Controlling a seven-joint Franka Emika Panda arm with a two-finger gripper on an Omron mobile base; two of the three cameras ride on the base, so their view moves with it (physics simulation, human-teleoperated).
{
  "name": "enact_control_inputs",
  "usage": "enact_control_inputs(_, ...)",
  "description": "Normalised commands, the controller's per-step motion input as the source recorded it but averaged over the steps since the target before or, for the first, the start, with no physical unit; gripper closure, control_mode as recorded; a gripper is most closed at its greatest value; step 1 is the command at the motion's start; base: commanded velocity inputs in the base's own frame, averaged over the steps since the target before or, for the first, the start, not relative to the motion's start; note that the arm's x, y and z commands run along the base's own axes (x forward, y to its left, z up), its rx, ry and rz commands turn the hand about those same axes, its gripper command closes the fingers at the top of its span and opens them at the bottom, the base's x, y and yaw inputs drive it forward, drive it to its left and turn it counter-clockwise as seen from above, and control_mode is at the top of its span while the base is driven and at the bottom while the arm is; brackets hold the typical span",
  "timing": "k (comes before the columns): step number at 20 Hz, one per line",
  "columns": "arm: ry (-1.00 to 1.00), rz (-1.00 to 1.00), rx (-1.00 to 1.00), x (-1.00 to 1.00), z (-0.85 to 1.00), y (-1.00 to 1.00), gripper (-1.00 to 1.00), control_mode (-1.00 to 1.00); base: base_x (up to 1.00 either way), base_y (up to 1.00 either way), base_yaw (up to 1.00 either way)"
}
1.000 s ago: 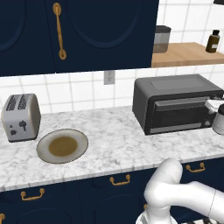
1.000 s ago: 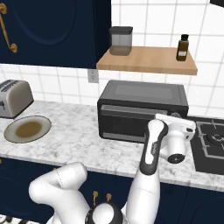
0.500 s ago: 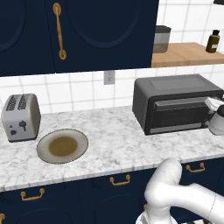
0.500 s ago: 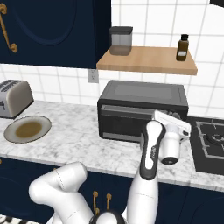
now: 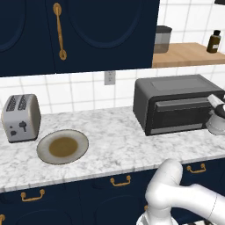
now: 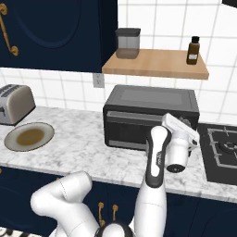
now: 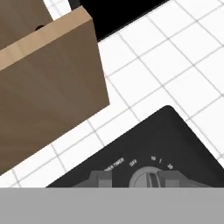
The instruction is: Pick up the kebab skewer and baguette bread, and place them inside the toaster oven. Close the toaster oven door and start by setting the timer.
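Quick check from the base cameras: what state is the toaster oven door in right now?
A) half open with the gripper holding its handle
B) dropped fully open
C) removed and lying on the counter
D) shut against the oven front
D: in both base views the toaster oven door stands upright, flush with the front of the toaster oven, and the gripper is over by the oven's right end, not on the door's handle.

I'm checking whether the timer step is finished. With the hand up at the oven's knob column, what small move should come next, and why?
Probably back the gripper straight off. The toaster oven door looks shut, the plate is bare, and the hand view shows the fingers either side of the timer knob, seemingly loosened.
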Motion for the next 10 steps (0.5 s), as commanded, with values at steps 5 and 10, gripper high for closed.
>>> enact_control_inputs(5,-0.03,0.0,0.17,0.05,-0.02,0.23,1.0,-1.0,0.0,0.0,0.0)
enact_control_inputs(10,-0.02,0.0,0.18,0.0,-0.02,0.42,1.0,-1.0,0.0,0.0,0.0)
